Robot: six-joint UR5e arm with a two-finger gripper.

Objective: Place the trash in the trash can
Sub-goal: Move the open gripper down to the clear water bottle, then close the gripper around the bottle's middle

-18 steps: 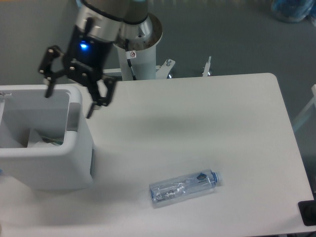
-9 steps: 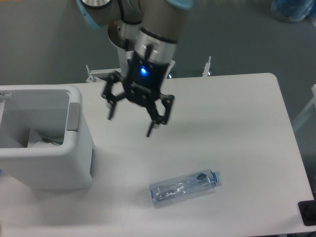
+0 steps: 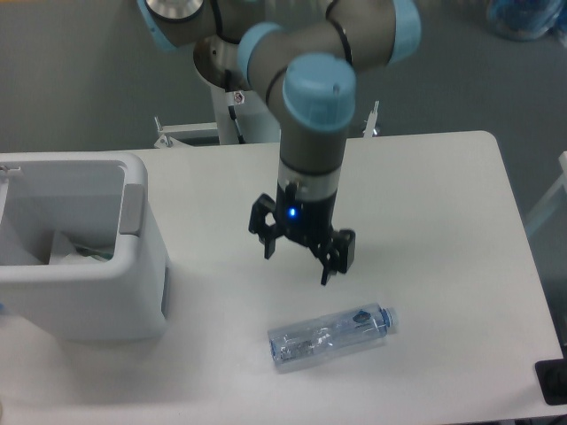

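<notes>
The bottle (image 3: 332,335) lies on its side on the table (image 3: 443,221), well below the end effector (image 3: 298,259), whose fingers are spread and empty. It appears empty, so judged light, thin-walled, smooth and liable to roll; grip across the mid-body. The trash can (image 3: 84,292) stands at left

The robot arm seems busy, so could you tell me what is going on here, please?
The arm is clearing trash from the table into the white trash can on the left. A packet already lies inside the can. The end effector is open and empty, hanging well above the clear bottle, which lies on its side on the table, not yet grasped.
</notes>
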